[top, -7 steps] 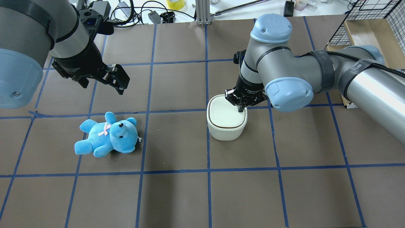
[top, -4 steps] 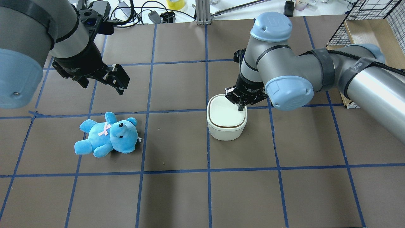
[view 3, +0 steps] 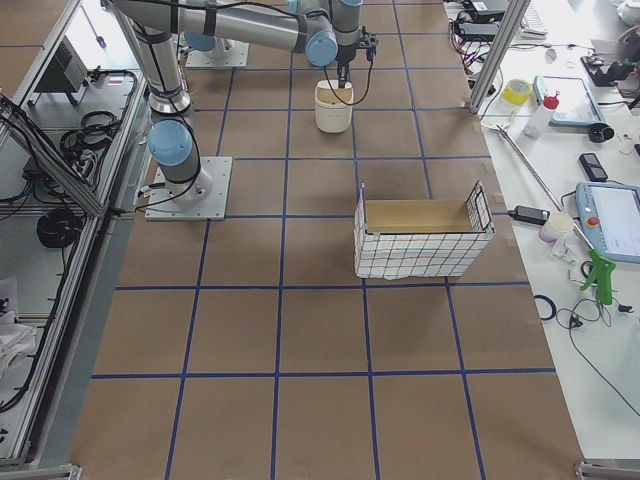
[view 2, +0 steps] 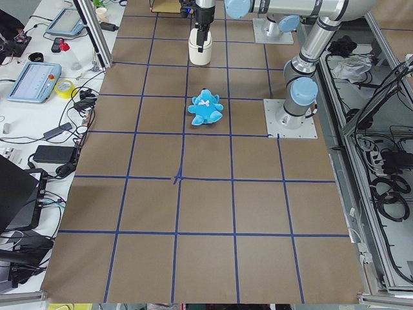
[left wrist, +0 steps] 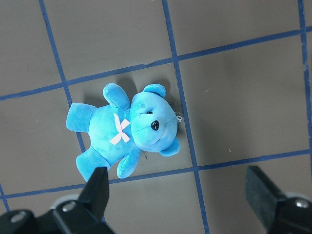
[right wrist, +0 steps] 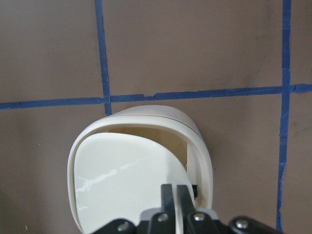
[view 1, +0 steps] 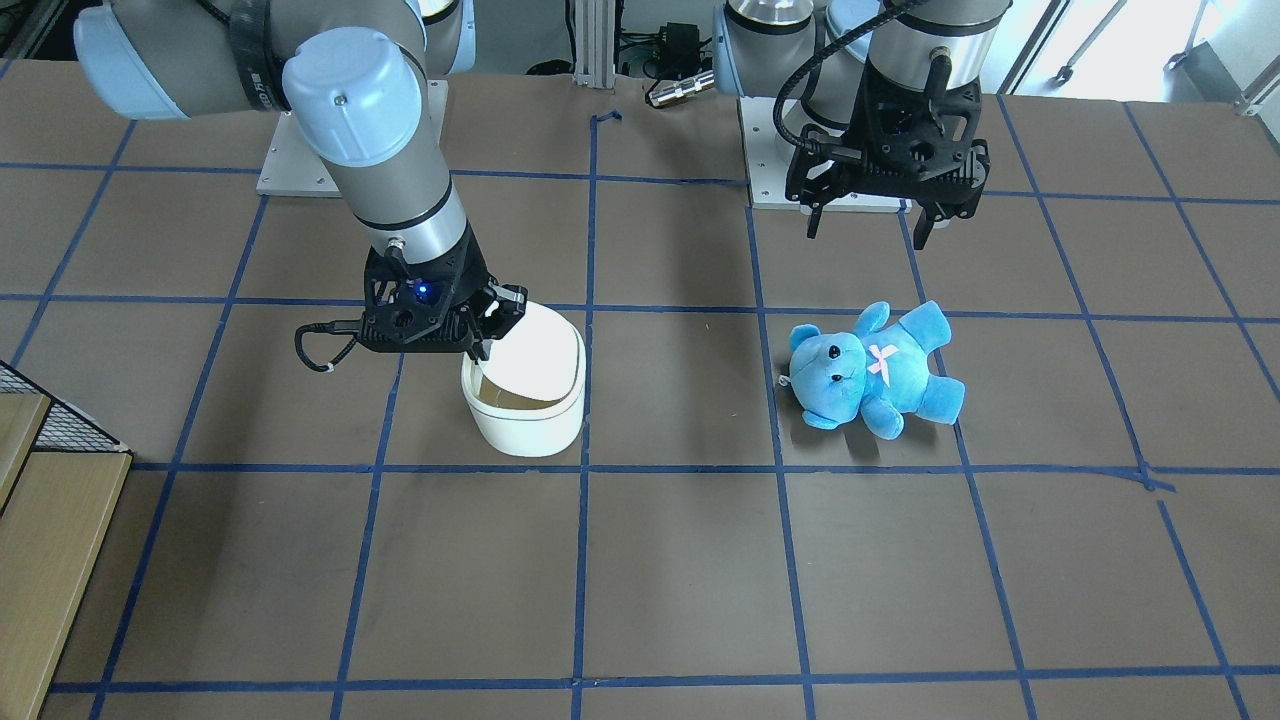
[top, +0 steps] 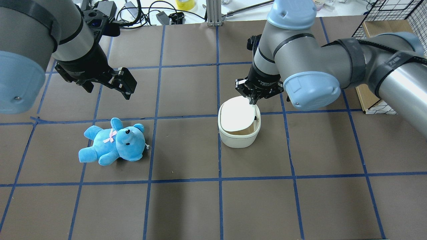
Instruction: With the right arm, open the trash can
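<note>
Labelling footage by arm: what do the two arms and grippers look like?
Both arms: silver tubes, light-blue joint caps. The right arm has black straps and a braided cable; the black right gripper carries a blue light and thin cable loop. The black left gripper has a thick black hose.

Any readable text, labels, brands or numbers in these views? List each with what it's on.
Nothing reads clearly in any view.
right tool, housing: a line of white print, too small to read.
black strap on the right arm: white marks, blurred.
teach pendant, screen: too small to read.
trash can and teddy bear: no text visible.
</note>
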### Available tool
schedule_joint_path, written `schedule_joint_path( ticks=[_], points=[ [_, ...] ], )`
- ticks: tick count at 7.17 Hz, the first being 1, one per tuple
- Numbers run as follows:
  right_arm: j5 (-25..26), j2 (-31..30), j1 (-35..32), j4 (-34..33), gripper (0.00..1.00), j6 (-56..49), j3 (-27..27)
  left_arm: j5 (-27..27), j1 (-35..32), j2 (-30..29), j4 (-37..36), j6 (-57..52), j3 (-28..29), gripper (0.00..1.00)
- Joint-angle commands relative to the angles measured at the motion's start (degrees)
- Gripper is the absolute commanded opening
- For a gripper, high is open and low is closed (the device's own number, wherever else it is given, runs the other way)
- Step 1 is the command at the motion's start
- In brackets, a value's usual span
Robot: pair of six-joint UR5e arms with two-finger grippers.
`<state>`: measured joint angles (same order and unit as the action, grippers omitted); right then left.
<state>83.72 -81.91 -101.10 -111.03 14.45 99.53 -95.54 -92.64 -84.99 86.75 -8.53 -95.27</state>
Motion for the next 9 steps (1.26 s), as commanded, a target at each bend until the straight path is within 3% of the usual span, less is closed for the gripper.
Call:
schedule_joint_path(
  ticks=[1, 2, 3, 7, 9],
  points=[
    [1.35, -1.40, 0.99, 0.90, 0.71, -0.04, -2.58, 0.00, 0.00, 0.00, 0.00, 0.00, 0.00, 1.00],
    [3.53, -2.02, 1.34, 1.16, 0.95, -0.47, -2.68, 0.00, 0.00, 0.00, 0.00, 0.00, 0.00, 1.00],
    [4.86, -2.63, 2.04, 3.16, 1.00, -1.35, -2.68, 0.00, 0.00, 0.00, 0.00, 0.00, 0.00, 1.00],
    [4.96, -8.25, 9.85, 14.33, 1.00, -8.72, -2.94, 0.00, 0.00, 0.00, 0.00, 0.00, 0.00, 1.00],
    [6.18, -11.94, 10.31, 19.51, 1.00, -8.74, -3.12, 0.00, 0.00, 0.00, 0.00, 0.00, 0.00, 1.00]
  ],
)
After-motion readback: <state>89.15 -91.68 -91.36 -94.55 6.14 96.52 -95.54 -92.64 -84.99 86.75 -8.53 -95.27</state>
